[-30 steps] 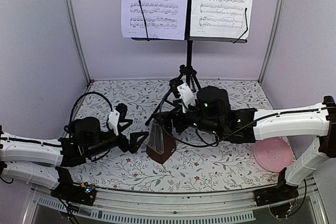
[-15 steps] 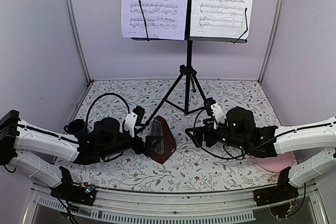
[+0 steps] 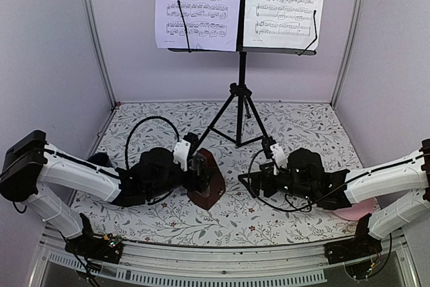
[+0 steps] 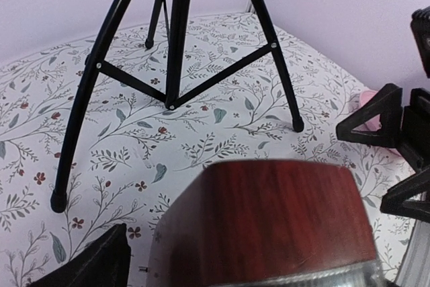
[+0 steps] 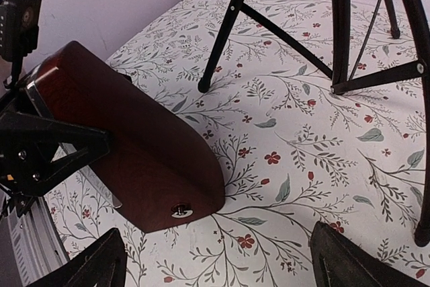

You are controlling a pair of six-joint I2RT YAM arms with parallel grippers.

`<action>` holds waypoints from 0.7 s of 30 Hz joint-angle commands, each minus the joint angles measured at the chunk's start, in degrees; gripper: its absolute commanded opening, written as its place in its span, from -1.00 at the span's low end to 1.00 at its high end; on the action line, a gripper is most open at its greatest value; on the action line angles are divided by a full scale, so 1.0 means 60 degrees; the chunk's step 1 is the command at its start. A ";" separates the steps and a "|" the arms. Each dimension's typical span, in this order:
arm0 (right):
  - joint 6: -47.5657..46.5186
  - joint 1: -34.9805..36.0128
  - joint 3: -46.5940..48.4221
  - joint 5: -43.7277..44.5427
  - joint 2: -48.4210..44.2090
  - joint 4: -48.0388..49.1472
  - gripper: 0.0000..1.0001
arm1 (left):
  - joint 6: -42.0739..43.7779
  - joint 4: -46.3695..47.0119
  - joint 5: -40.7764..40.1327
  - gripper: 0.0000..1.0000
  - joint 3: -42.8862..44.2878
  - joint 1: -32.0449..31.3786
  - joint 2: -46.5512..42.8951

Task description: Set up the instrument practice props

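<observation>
The black tripod music stand (image 3: 240, 92) stands at the back middle with two white sheets of printed music (image 3: 199, 5) on its desk. The dark-red pyramid metronome (image 3: 207, 181) stands in front of it, and fills the bottom of the left wrist view (image 4: 269, 220). My left gripper (image 3: 200, 174) is open with its jaws either side of the metronome. One finger (image 4: 87, 267) shows a gap beside it; the other is hidden. My right gripper (image 3: 250, 183) is open and empty, to the right of the metronome (image 5: 134, 146), apart from it.
The pink plate (image 3: 353, 203) lies at the right, partly under my right arm. A dark mug (image 3: 99, 160) shows behind my left arm. The stand's tripod legs (image 5: 228, 25) spread on the floral cloth just behind both grippers. Walls close the sides and back.
My right gripper has come down and moved to the right. My left arm has reached right until its open jaws straddle the metronome.
</observation>
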 commanded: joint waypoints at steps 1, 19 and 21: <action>-0.0106 -0.0058 -0.0041 -0.0354 0.0722 0.0755 0.91 | 0.0001 0.0053 -0.0059 0.67 0.0368 -0.0139 0.0372; -0.1151 -0.0035 0.0124 -0.0657 0.1710 0.1988 0.78 | 0.0180 -0.2995 -0.0740 -0.20 0.2148 -0.0366 0.0104; -0.1542 0.0012 0.0049 -0.0673 0.1693 0.2206 0.72 | 0.0271 -0.3549 -0.0922 -0.29 0.2402 -0.0435 -0.0260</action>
